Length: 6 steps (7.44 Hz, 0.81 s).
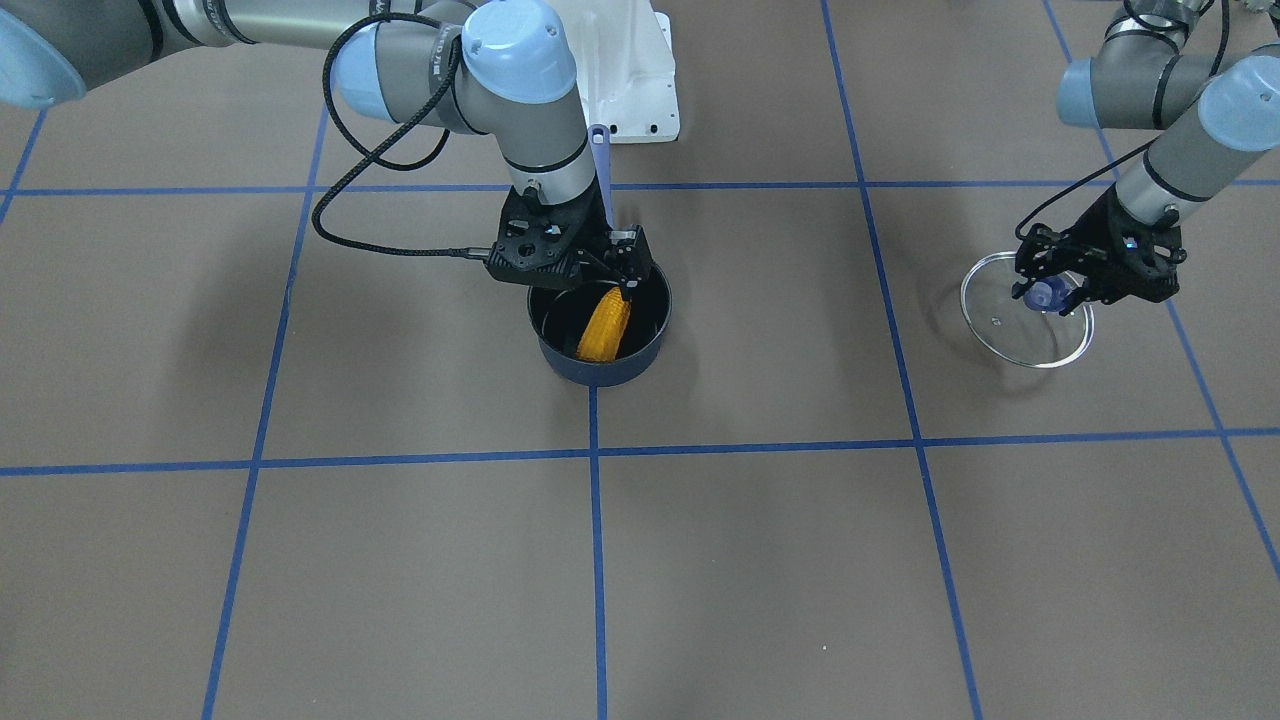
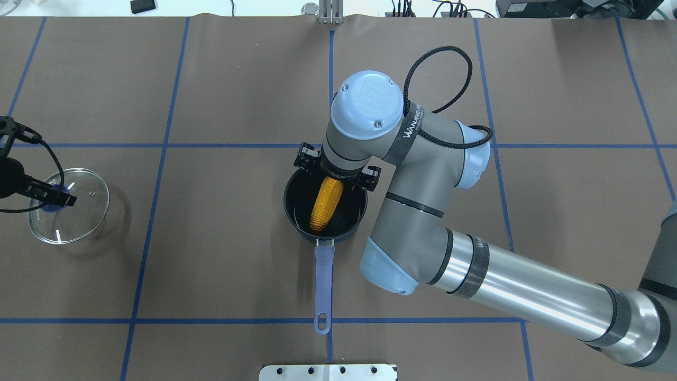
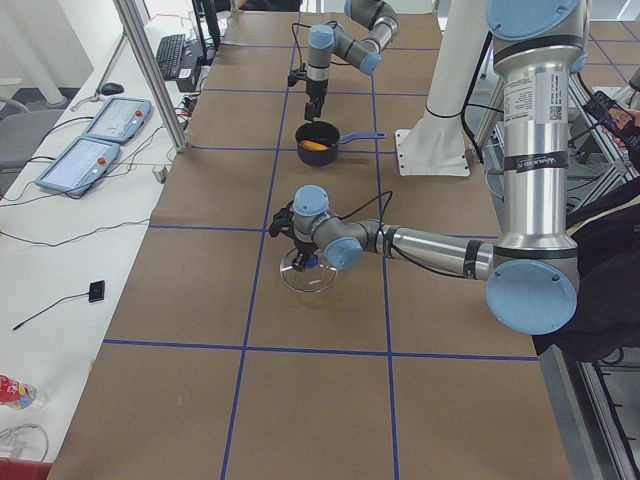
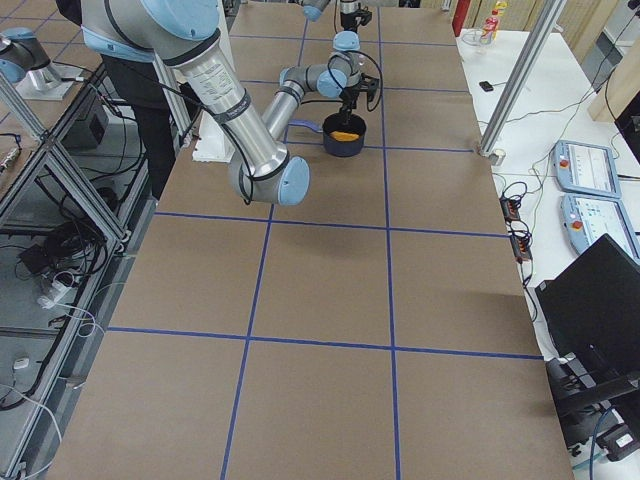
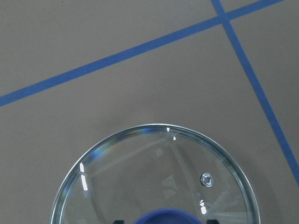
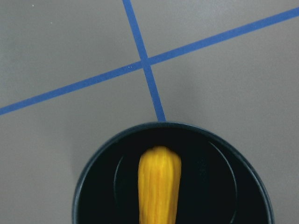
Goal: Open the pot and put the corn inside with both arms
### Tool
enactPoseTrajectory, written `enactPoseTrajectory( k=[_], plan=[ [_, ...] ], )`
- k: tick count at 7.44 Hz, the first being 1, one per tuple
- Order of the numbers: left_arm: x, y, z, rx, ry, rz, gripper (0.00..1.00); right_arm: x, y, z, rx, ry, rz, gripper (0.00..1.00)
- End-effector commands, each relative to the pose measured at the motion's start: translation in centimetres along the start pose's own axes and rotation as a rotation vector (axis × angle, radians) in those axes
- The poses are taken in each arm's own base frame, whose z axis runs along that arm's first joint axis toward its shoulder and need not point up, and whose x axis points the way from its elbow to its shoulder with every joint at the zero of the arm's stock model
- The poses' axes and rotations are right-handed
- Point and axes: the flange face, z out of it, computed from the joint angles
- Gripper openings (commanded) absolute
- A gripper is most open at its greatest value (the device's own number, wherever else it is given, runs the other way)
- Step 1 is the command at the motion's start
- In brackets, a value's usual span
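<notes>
The navy pot (image 1: 600, 372) stands open at the table's middle, its periwinkle handle (image 2: 323, 275) pointing toward the robot's base. My right gripper (image 1: 625, 283) hangs over the pot's rim, open above the yellow corn (image 1: 605, 325). The corn lies tilted inside the pot (image 6: 224, 186); the right wrist view shows it (image 6: 159, 186) lengthwise. My left gripper (image 1: 1050, 295) is far to the side, shut on the blue knob (image 5: 173, 217) of the clear glass lid (image 1: 1040, 345). It holds the lid just above the table.
The white base plate (image 1: 640, 90) lies behind the pot's handle. Blue tape lines (image 1: 596, 560) cross the brown table. A side bench with tablets (image 3: 90, 140) and a metal post (image 3: 150, 80) runs along the table's far edge.
</notes>
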Motion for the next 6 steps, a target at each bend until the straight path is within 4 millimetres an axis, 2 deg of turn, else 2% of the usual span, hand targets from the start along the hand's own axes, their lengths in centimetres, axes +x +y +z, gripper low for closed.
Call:
enactPoseTrajectory(
  k=[1, 2, 4, 6],
  plan=[
    [-0.4, -0.4, 1.1, -0.012, -0.006, -0.002, 0.50, 0.4, -2.8, -2.0, 0.002, -0.020, 0.006, 1.00],
    [-0.6, -0.7, 1.7, -0.018, -0.008, -0.006, 0.50, 0.6, -4.0, -3.5, -0.018, -0.037, 0.004, 1.00],
    [-0.4, -1.2, 1.8, -0.016, -0.007, -0.006, 0.53, 0.8, -4.6, -4.2, -0.025, -0.046, 0.007, 1.00],
    [-0.3, -1.4, 1.9, -0.014, -0.006, -0.002, 0.75, 0.9, -4.8, -4.5, -0.024, -0.050, -0.007, 1.00]
  ],
)
